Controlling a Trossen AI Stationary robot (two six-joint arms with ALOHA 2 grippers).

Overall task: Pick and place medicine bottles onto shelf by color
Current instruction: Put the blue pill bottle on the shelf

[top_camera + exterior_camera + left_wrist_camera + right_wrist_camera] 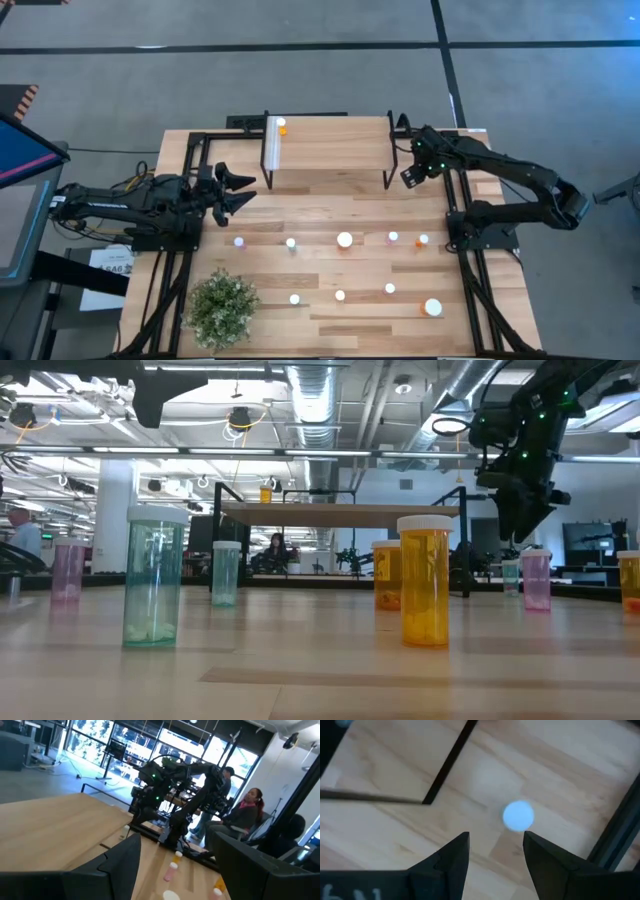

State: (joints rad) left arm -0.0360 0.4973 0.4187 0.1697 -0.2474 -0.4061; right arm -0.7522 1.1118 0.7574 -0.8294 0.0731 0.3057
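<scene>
Left gripper (243, 190): hovered at 9 o'clock of the table (330, 210), jaws spread wide, nothing between them; pointed toward 3 o'clock.
Plant (221, 307): stood at 7 o'clock, near the table's front edge.
Shelf (330, 142): sat at 12 o'clock, white strip on its 9 o'clock end.
Shelved bottle (282, 127): orange, stood alone on the shelf's 9 o'clock end, beside the strip.
Middle row (344, 240): five bottles lined up across the table centre, the large one in the middle, an orange one at the 3 o'clock end.
Front row (340, 296): four bottles toward 6 o'clock, a large orange bottle (432, 308) at 5 o'clock.
Right gripper (412, 177): hung at 2 o'clock just off the shelf's 3 o'clock end, jaws partly apart, empty.
White cap (518, 815): seen in the right wrist view on the wood just beyond the right fingers (451, 857), untouched.
</scene>
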